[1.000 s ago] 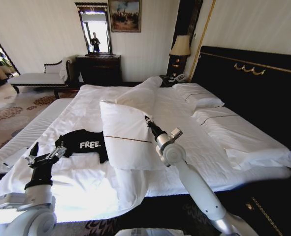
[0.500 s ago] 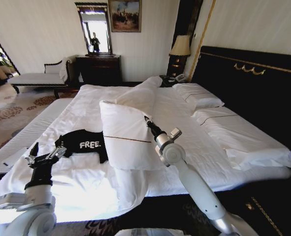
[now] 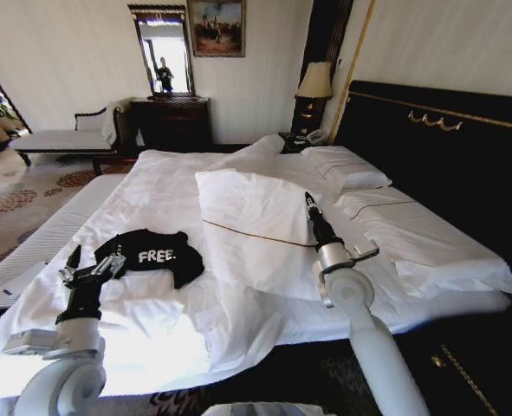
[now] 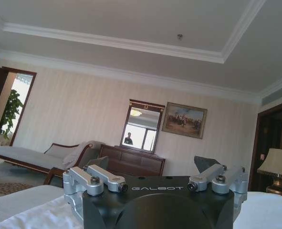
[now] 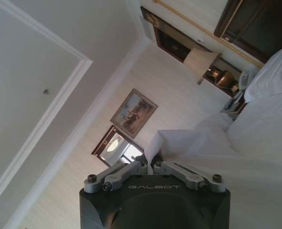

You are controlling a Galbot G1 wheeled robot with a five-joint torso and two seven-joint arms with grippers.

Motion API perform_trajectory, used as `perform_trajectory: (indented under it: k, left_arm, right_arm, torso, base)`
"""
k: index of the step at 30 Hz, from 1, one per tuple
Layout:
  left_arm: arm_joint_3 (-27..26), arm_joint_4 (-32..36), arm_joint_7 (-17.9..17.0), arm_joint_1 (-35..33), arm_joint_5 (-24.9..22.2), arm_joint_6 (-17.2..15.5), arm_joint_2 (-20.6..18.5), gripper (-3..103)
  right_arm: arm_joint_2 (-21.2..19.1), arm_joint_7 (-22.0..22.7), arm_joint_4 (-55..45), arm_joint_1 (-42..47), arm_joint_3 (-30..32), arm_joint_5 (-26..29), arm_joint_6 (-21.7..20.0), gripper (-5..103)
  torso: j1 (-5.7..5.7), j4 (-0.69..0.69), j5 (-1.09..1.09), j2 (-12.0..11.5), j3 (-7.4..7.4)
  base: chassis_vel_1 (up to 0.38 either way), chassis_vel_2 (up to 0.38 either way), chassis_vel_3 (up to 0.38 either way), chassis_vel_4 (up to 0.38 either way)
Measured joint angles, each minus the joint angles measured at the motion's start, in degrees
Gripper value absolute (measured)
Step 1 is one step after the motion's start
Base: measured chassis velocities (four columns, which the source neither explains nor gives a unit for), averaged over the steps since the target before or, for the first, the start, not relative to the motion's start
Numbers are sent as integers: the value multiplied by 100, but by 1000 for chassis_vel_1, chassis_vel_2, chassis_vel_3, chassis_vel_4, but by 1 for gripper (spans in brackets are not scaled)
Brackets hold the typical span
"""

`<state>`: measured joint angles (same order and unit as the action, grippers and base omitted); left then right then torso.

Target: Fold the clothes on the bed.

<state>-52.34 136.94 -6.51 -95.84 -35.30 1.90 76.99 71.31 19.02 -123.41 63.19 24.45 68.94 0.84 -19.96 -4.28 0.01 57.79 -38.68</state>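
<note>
Pinching white duvet (image 3: 264,230) aloft, right gripper (image 3: 308,201) clenched, left gripper (image 3: 89,269) spread beside black T-shirt (image 3: 152,254)

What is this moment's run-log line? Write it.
T-shirt lies unfolded on bed | left gripper open beside it | right gripper shut on duvet edge

Cream striped walls w/ mirror (image 3: 163,50) & painting (image 3: 215,16) above dark dresser (image 3: 169,121), chaise (image 3: 61,137) at left, lamp (image 3: 315,81) unlit, patterned carpet (image 3: 17,192)
</note>
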Motion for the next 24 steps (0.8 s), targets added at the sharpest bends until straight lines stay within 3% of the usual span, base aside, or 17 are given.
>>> perform_trajectory:
  k: [10, 21, 24]
  left_arm:
    - [27, -79, -7, 152, -102, -30, -75, 100]
    - [299, -183, -18, 426, -167, -42, -72, 100]
    - [439, -252, -19, 560, -160, -42, -69, 100]
  right_arm:
    - [130, 50, -447, 1020, 911, -74, 129, 1]
    - [521, 239, -1290, 2429, 2542, -287, 492, 1]
    - [697, 251, -1568, 2990, 2841, -649, 697, 1]
  torso:
    - [0, -2, 0, 0, 0]
    - [0, -4, 0, 1, 1]
    - [1, -5, 0, 1, 1]
  base:
    - [0, 0, 0, 0]
    - [0, 0, 0, 0]
    - [0, 0, 0, 0]
